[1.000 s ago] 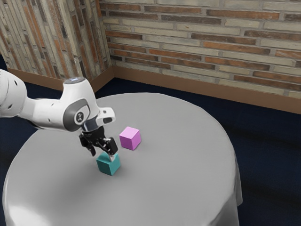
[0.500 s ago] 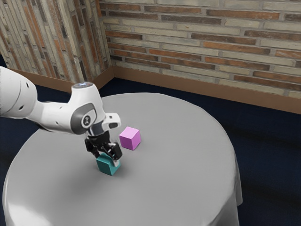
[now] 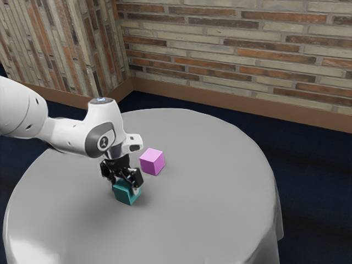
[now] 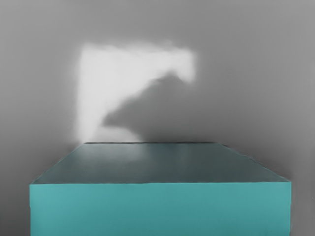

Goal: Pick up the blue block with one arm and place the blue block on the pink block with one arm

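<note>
The blue block point(image 3: 126, 194), teal in colour, sits on the round grey table point(image 3: 214, 181) toward the exterior view's left. My gripper point(image 3: 127, 185) has come down over it, open, with a black finger on either side of the block's top and no visible squeeze. The wrist view has the blue block point(image 4: 162, 196) close under the hand, its top face level. The pink block point(image 3: 152, 161) rests on the table just beyond and to the exterior view's right of the blue one, a short gap apart.
The table's cloth drops off at its rounded edge point(image 3: 273, 220) on the exterior view's right. Brick walls point(image 3: 231, 49) stand well behind the table. Grey table surface point(image 4: 246, 73) lies beyond the block in the wrist view.
My hand has moved down and slightly to the exterior view's right, from just above the blue block to straddling its top. Both blocks have stayed put.
</note>
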